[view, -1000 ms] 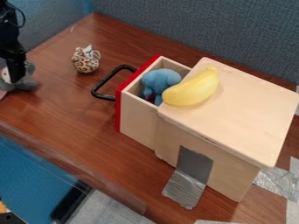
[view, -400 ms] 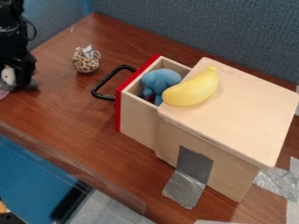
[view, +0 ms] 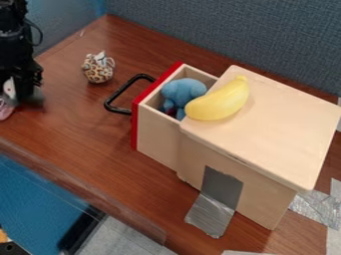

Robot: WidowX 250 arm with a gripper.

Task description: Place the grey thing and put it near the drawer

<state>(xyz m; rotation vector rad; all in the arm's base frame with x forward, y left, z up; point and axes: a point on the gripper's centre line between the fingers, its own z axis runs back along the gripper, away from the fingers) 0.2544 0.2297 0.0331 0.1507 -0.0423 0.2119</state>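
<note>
Camera view: gripper (view: 25, 92)'s at frame's L edge, partly hiding grey toy (view: 36, 97); pink bit (view: 5, 108) shows more vs prev. Can't tell if grip's wide/narrow.

My black arm (view: 13, 37) is out past the front of the drawer (view: 156, 134), well apart from it. Pose: roughly upright, pointed down. Thin cable (view: 40, 34) loops off my drawer-facing side. My gripper (view: 25, 89) hangs low at the arm's end, also well apart from the drawer.
</note>
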